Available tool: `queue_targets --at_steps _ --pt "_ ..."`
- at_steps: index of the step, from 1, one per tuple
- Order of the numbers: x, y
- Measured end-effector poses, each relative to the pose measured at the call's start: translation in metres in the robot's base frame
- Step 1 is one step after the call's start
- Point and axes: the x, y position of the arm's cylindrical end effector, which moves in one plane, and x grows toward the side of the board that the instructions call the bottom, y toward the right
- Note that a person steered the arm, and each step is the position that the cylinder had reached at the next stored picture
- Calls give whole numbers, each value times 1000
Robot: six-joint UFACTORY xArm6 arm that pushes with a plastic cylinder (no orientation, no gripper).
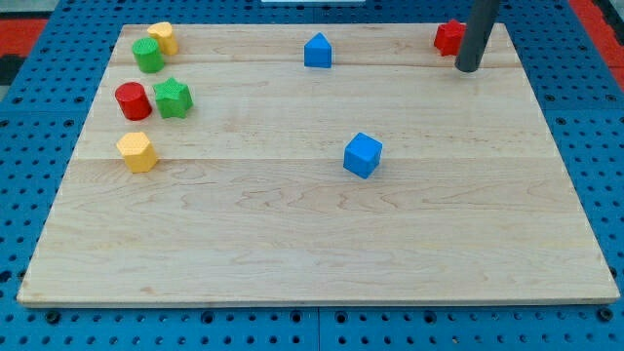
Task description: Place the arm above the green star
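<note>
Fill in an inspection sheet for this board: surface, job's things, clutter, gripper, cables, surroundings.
Surface: wooden board, flat, blocks scattered.
Job's things: green star at the view's left, beside the red cylinder; my tip at the view's top right, far from the star, next to the red block.
Clutter: green cylinder, yellow block, yellow hexagon block, blue house-shaped block, blue cube.
Gripper: nothing seen; a rod only.
Cables: nothing seen.
Surroundings: blue perforated base.

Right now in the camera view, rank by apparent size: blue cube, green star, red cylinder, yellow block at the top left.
1. blue cube
2. green star and red cylinder: look alike, no ranking
3. yellow block, smallest, but farthest up the board, so unsure
</note>
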Motion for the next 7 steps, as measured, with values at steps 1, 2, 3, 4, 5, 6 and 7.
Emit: queue_targets --at_steps 1,2,3,4,5,6,7 --pt "1 0" --pt "11 -35" --pt "13 -103" --pt "13 -159" --pt "13 -160" --pt "13 -168" --pt "12 -242"
